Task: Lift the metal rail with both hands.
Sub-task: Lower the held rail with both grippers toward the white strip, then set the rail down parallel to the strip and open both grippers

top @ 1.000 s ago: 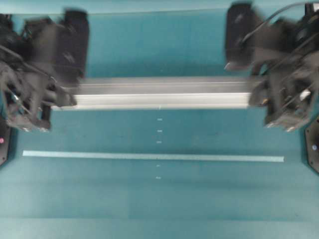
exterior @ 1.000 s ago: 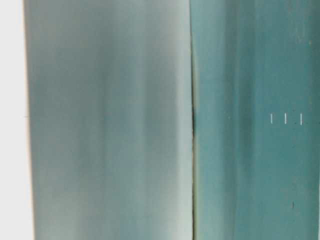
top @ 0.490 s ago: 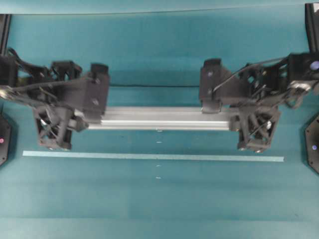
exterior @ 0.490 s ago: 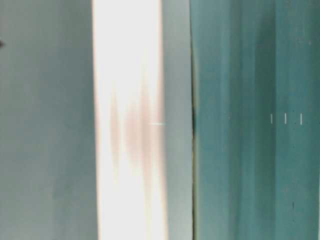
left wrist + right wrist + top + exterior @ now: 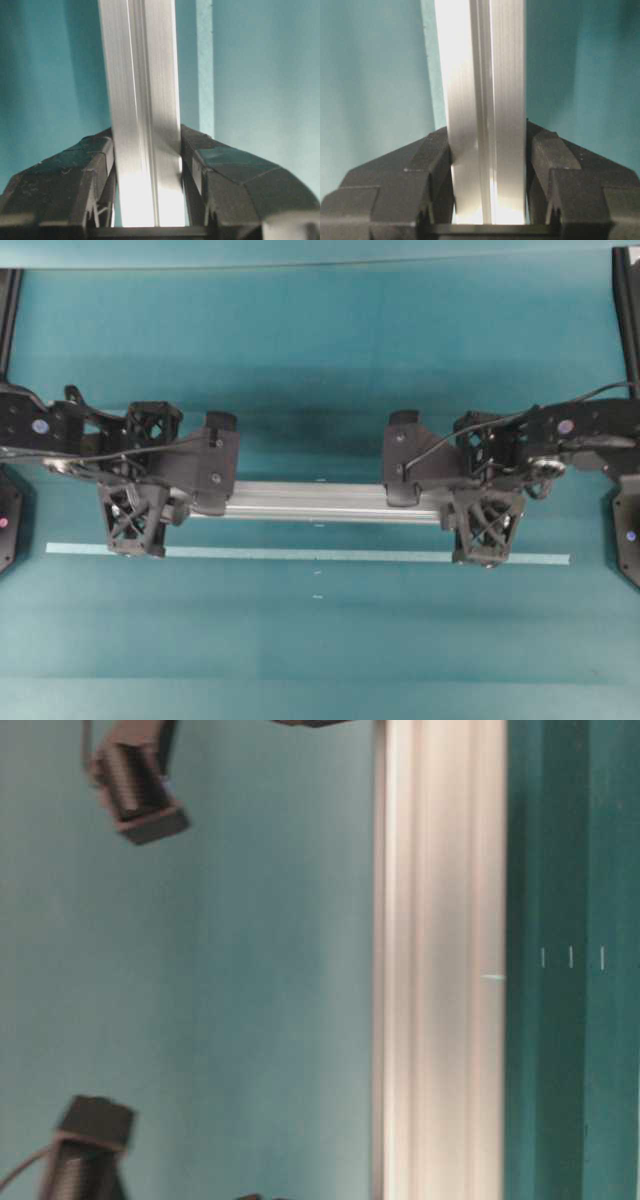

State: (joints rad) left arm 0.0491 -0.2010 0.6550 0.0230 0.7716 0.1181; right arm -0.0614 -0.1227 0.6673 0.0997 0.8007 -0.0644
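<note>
Now, rail: long grooved silver aluminium rail [image 5: 318,502] lies 9-to-3 o'clock.
Left gripper [image 5: 146,165]: clamped on rail.
Right gripper [image 5: 489,155]: clamped on rail.

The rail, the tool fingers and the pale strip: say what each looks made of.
Rail: metal, probably aluminium, going by its silver brushed sheen, lengthwise grooves and bright glare.
Left tool and right tool: fingers look like matte black plastic with faceted, faintly layered faces, possibly printed.
Strip: thin, flat, pale and dull, likely tape, though the pictures leave that open.
</note>
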